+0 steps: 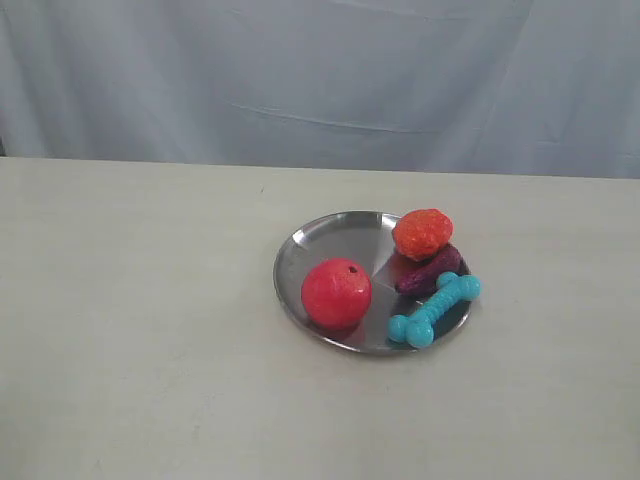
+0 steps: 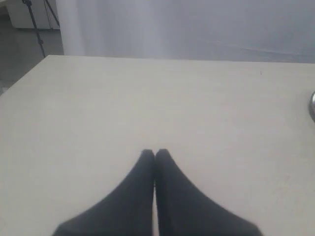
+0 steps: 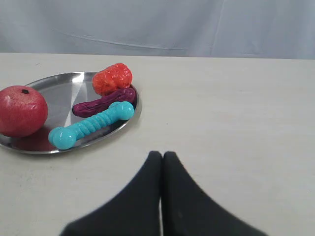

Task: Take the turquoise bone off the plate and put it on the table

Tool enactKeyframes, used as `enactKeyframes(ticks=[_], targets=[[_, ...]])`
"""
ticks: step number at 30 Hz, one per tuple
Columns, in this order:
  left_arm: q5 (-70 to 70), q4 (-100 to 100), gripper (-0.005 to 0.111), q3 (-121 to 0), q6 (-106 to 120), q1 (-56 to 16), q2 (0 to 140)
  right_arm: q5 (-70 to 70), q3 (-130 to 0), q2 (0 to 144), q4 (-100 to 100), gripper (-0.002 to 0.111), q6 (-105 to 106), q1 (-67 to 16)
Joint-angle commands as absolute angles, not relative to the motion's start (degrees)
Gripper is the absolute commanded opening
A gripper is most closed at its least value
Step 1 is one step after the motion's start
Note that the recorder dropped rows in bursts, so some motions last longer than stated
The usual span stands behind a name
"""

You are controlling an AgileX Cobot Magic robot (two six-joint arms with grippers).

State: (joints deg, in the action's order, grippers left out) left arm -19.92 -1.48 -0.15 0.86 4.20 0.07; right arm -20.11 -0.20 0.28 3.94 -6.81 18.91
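The turquoise bone (image 1: 434, 311) (image 3: 91, 125) lies along the near right rim of the silver plate (image 1: 315, 240) (image 3: 64, 81), which sits on the beige table (image 1: 140, 330). Neither arm shows in the exterior view. My right gripper (image 3: 162, 154) is shut and empty, over bare table a short way from the plate's edge and the bone. My left gripper (image 2: 154, 152) is shut and empty too, over bare tabletop, with only a sliver of the plate (image 2: 312, 105) at that view's edge.
Also on the plate are a red ball (image 1: 336, 293) (image 3: 22, 110), an orange-red knobbly lump (image 1: 422, 233) (image 3: 112, 77) and a dark purple oblong item (image 1: 428, 269) (image 3: 103, 102) right beside the bone. A pale curtain (image 1: 320, 70) hangs behind the table.
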Motion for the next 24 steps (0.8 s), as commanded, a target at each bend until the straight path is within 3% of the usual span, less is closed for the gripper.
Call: enactKeyframes(ticks=[1, 17, 24], targets=[[-19.6, -1.5, 0.000, 0.0, 0.6, 4.5, 0.0, -19.9, 0.0, 0.0, 4.6, 0.000, -6.8, 19.3], [-19.6, -1.5, 0.000, 0.0, 0.6, 4.5, 0.0, -13.9, 0.0, 0.0, 4.6, 0.000, -6.1, 19.3], [-19.6, -1.5, 0.000, 0.0, 0.6, 4.5, 0.0, 12.6, 0.0, 0.0, 4.6, 0.000, -6.3, 19.3]])
